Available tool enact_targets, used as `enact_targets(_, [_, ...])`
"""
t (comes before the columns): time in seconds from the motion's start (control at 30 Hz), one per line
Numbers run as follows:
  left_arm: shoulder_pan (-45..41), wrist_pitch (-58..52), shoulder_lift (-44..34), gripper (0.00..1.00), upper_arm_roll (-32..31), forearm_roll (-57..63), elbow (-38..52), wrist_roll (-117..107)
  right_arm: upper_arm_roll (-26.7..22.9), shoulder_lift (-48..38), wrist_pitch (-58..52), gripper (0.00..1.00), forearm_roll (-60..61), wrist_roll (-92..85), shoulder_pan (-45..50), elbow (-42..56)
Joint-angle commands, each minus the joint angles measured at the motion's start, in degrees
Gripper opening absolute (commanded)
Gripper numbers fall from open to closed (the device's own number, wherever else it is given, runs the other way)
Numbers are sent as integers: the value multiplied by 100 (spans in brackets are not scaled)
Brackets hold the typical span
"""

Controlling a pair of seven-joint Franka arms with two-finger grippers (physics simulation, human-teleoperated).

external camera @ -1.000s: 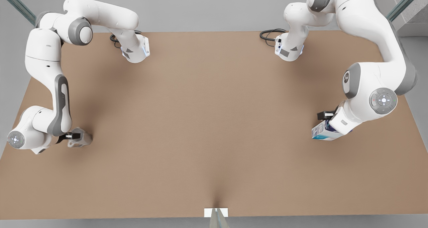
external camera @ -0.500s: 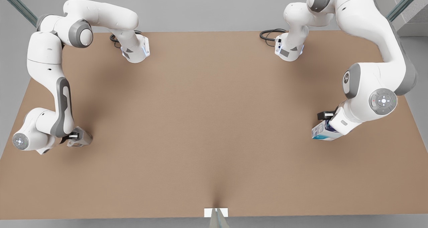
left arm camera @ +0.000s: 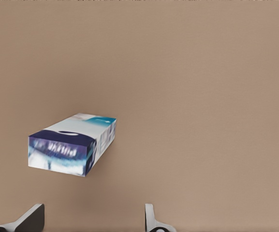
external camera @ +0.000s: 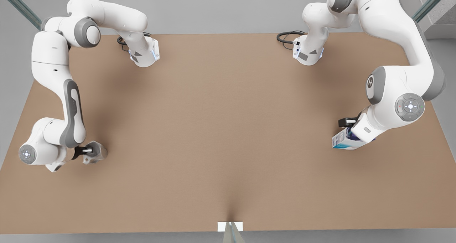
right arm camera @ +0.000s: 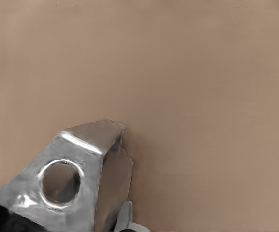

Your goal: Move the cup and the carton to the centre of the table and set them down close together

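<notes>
The pale faceted cup (external camera: 97,152) is near the front view's left edge of the tan table (external camera: 228,129), and my right gripper (external camera: 89,151) is shut on it. In the right wrist view the cup (right arm camera: 76,179) looms close, with one fingertip (right arm camera: 125,218) against its side. The white, blue and teal carton (external camera: 345,141) lies flat near the front view's right edge. My left gripper (external camera: 351,129) hovers above the carton, open. In the left wrist view the carton (left arm camera: 74,143) lies beyond the two spread fingertips (left arm camera: 33,216), apart from them.
Both arm bases stand at the table's far edge, with black cables (external camera: 286,36) beside them. A small white marker (external camera: 230,226) sits at the middle of the near edge. Bare tan tabletop stretches between the two grippers.
My right gripper has carried the cup a little toward the near edge and toward the front view's right. The left gripper and the carton have stayed put.
</notes>
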Motion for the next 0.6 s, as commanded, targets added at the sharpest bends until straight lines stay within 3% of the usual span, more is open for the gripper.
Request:
enact_targets(0.0, [2,0,-1,100,4,1,0,4,10,10,10,21,-49,21,176,78])
enact_targets(0.17, [64,0,-1,100,13,18,9,118,-78,967,335,21,707,600,2646,1713])
enact_targets(0.2, [72,0,8,100,22,18,9,145,-393,1187,502,21,1119,952,3173,2056])
enact_targets(0.27, [99,0,0,100,22,10,9,145,-1939,1565,1029,21,3060,1496,4693,2328])
enact_targets(0.3, [99,0,8,100,22,10,9,145,-2178,1705,1442,21,3554,1979,5142,2337])
enact_targets(0.5, [108,0,-1,100,13,10,18,249,-2222,2268,2225,21,3669,3079,5670,2864])
enact_targets(0.53, [213,35,17,100,22,1,132,777,-2231,2277,2225,24,3669,3079,5679,2873])
enact_targets(0.57, [301,0,43,100,22,1,316,918,-2240,2286,2233,43,3669,3088,5679,2873])
